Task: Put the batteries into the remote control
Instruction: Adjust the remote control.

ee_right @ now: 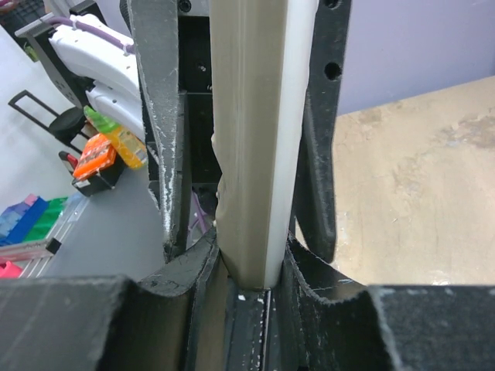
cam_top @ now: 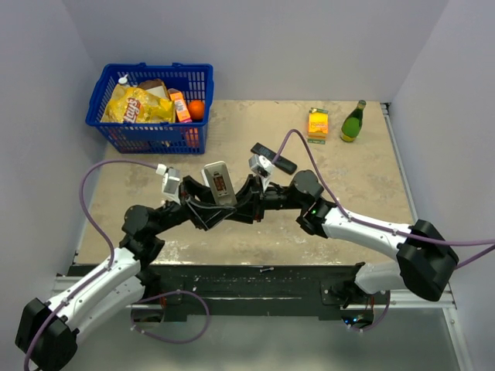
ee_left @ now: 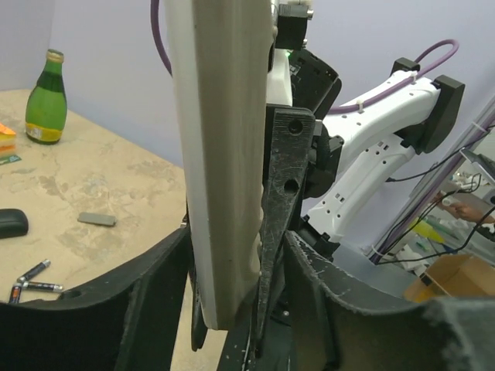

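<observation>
- Batteries (ee_left: pixel 31 280): a few thin cylinders lying loose on the table (ee_left: pixel 116 178), below and well off the outer side of the left gripper's finger. None is in a gripper or in the remote.
- Remote control (ee_left: pixel 224 154): a pale slab held upright off the table, running forward between the fingers of both grippers. In the top view its upward face shows a darker recess, which looks like an open battery bay.
- Left gripper (ee_left: pixel 232 286): still closing around the lower end of the remote control, one finger visibly against its edge.
- Right gripper (ee_right: pixel 247 270): closed tightly on the same end from the opposite side. Its finger sits just beside the left gripper's.
- Small grey flat piece (ee_left: pixel 97 219), possibly the cover, and a black object (ee_left: pixel 9 222) lie beyond the batteries. A green bottle (ee_left: pixel 45 97) stands farther off.
- Risk 1: only the right gripper holds the remote control so far. If that grip sits too near the end, the long slab could pivot or slip out.
- Risk 2: the fingers are crowded together, so opening or withdrawing one may knock the other or twist the remote control.
- Risk 3: the batteries are tiny and round, so a slightly offset pinch could roll them away.
</observation>
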